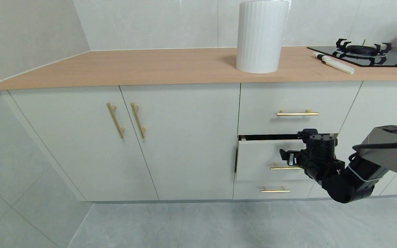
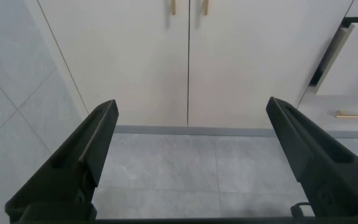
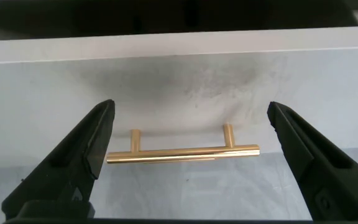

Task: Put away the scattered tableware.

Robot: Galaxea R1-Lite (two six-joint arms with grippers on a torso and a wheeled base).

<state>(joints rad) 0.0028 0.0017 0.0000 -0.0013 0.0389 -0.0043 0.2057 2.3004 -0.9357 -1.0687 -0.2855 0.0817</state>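
One slim pale utensil point(image 1: 334, 64), the only loose piece of tableware in sight, lies flat near the right end of the countertop point(image 1: 150, 67). It sits just beside the front-left corner of the hob point(image 1: 364, 55) and well apart from the white ribbed vessel point(image 1: 261, 36) standing mid-counter. Below that end, the middle drawer point(image 1: 257, 156) of a stack of three stands slightly ajar, with a dark gap along its top edge. The right gripper point(image 3: 189, 112) hangs directly before the drawer's brass handle point(image 3: 182, 152), released, with jaws spread wide and nothing held. The bar lies between the two fingers but beyond their tips, apart from them. The step in hand appears to be pushing this drawer shut. As seen from the wrist, the jaws open along the bar rather than across it. Opening it instead would probably call for a wrist turn, or a finger hooked behind the bar between its two posts, followed by a straight level pull. The left gripper point(image 2: 191, 109) is likewise released and empty, low before the double-door cupboard point(image 1: 126, 137).
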